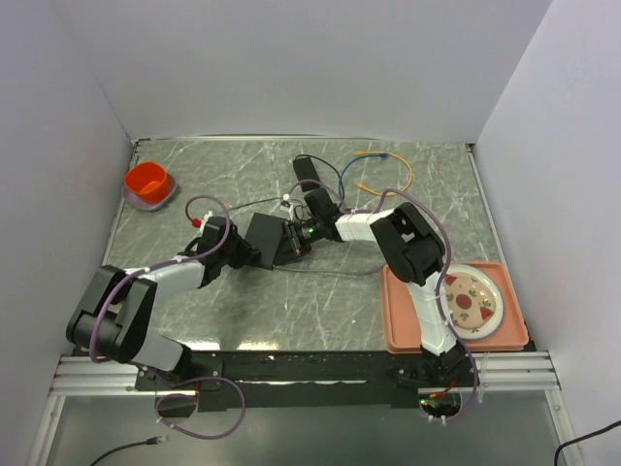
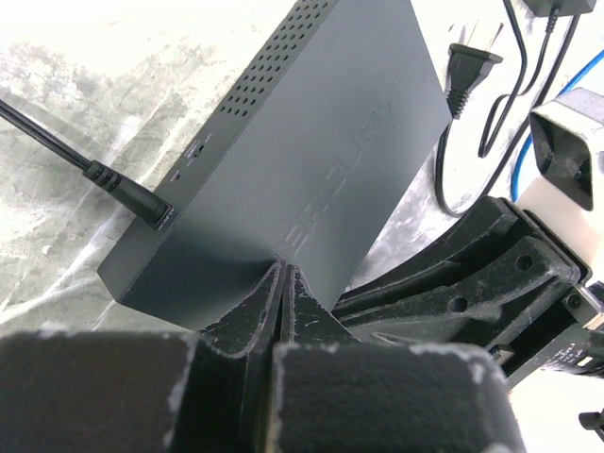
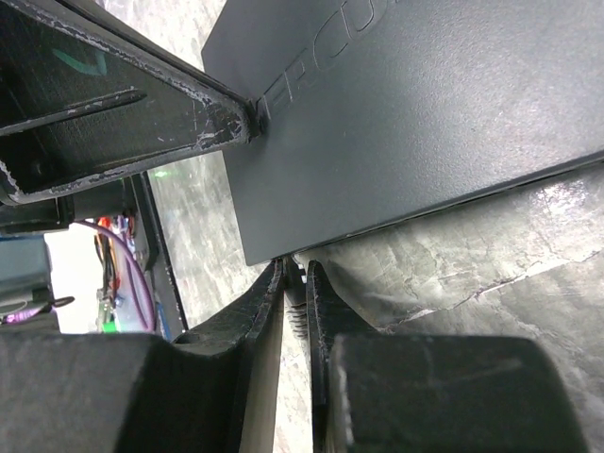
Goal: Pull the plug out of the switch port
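Observation:
The flat black switch box [image 1: 264, 236] lies mid-table. My left gripper [image 2: 283, 274] is shut, its tips pressed against the box's [image 2: 311, 142] broad top face. In the left wrist view a black plug [image 2: 142, 201] with a lead sits in the box's left long edge. At the opposite long edge, close to the box's [image 3: 425, 104] corner, my right gripper [image 3: 295, 269] has its fingers tight on either side of a dark ribbed plug [image 3: 295, 300] that runs up under the edge. From above, the right gripper [image 1: 299, 240] is at the box's right side. The socket itself is hidden.
An orange bowl [image 1: 148, 184] stands at the back left. Black adapter bricks [image 1: 309, 175] and blue and yellow cables [image 1: 383, 165] lie behind the box. A pink tray [image 1: 398, 340] with a plate [image 1: 473, 301] sits near right. A two-prong mains plug [image 2: 467, 71] lies beyond the box.

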Tool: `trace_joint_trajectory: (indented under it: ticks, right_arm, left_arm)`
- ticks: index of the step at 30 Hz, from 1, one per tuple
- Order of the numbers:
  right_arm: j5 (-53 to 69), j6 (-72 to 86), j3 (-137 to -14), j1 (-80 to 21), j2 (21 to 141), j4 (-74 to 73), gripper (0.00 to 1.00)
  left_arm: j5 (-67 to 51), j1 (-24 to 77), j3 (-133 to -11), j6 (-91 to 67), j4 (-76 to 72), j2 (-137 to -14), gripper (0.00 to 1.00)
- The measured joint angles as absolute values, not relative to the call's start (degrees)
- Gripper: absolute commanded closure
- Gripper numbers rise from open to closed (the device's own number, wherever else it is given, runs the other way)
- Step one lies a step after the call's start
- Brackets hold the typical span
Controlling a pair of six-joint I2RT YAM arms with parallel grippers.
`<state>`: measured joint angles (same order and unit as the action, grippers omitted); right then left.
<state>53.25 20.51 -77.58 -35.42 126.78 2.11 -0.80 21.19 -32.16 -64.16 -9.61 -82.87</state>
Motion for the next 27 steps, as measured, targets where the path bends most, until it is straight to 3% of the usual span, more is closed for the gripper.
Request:
trace_joint_trajectory:
  ticks: [10,27]
  right_arm:
    - [53.6,20.1,-77.6,-35.4,126.9,2.1,1.0]
    - [53.4,19.3,-77.1,-35.4,126.7,2.2,1.0]
  left_arm:
    - [-0.3,26.4,-31.8,-61.6,-5.3,-79.2,0.85]
    - [-1.8,29.2,-34.2,-61.2,-6.3,-83.6,0.85]
